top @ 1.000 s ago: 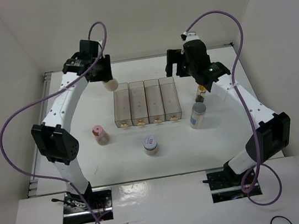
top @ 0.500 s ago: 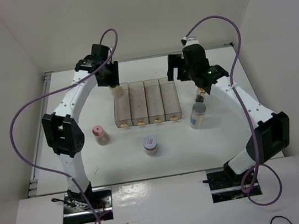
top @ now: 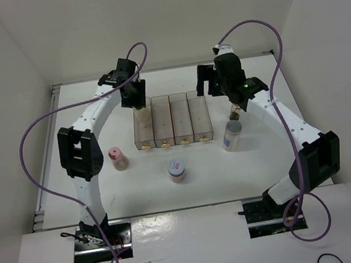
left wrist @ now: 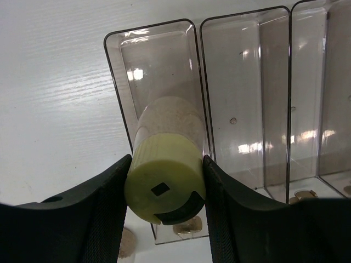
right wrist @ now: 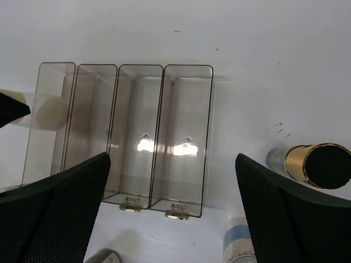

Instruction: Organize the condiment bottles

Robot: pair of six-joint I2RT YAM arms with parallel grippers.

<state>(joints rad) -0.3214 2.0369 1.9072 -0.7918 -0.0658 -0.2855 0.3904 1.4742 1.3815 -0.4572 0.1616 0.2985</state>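
Note:
My left gripper (top: 135, 98) (left wrist: 164, 205) is shut on the yellow-lidded jar (left wrist: 164, 178), gripping it at the lid. The jar's body dips into the far end of the leftmost compartment of the clear rack (top: 175, 135) (left wrist: 247, 76), and it also shows in the right wrist view (right wrist: 46, 112). My right gripper (top: 209, 78) (right wrist: 173, 211) is open and empty above the far right end of the rack (right wrist: 186, 68). The pink-lidded jar (top: 118, 158), the white-red lidded jar (top: 177, 169), the grey-white capped cylinder (top: 231, 135) (right wrist: 238, 241) and the slim amber bottle (top: 234, 109) (right wrist: 321, 164) stand on the table.
The other three rack compartments hold nothing. The white table (top: 283, 155) is walled on the left, back and right. The amber bottle and the cylinder stand close under my right forearm, just right of the rack.
My left gripper has lowered the yellow-lidded jar into the far end of the rack's leftmost compartment. The right arm has barely moved.

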